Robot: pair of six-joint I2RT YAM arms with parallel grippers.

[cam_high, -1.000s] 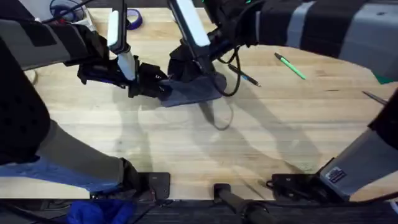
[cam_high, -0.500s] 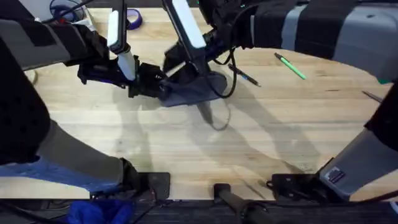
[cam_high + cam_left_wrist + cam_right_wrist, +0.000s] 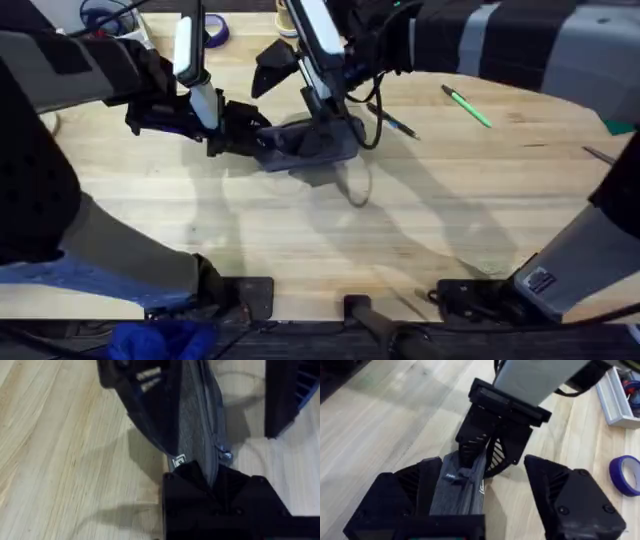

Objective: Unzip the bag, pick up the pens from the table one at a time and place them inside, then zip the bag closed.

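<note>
I have the oblong grey-blue fabric pouch [image 3: 312, 143] lying on the large light wooden butcher-block tabletop [image 3: 420, 220], a little left of centre and toward the far side. My left gripper [image 3: 258, 141] comes in from the left and has its black fingers closed on the pouch's left end; in the left wrist view the fabric [image 3: 197, 415] runs straight into the fingers [image 3: 200, 485], with the zipper line and a small white label just beside them.

My right gripper [image 3: 300, 85] sits over the far side of the pouch. In the right wrist view its two black fingers [image 3: 570, 497] stand apart, and the pouch [image 3: 462, 487] lies between them, close against one finger with a gap of bare wood on the other side. I cannot tell whether that finger actually touches the fabric. The left gripper [image 3: 492, 435] shows in that same view, clamped on the pouch's other end.

The bright green slim pen [image 3: 466, 107] lies on the table well to the right of the pouch, toward the far edge. The dark slim pen [image 3: 396, 123] lies between the green one and the pouch, just right of the bag. A roll of blue tape [image 3: 216, 32] sits at the far edge, left of centre.
</note>
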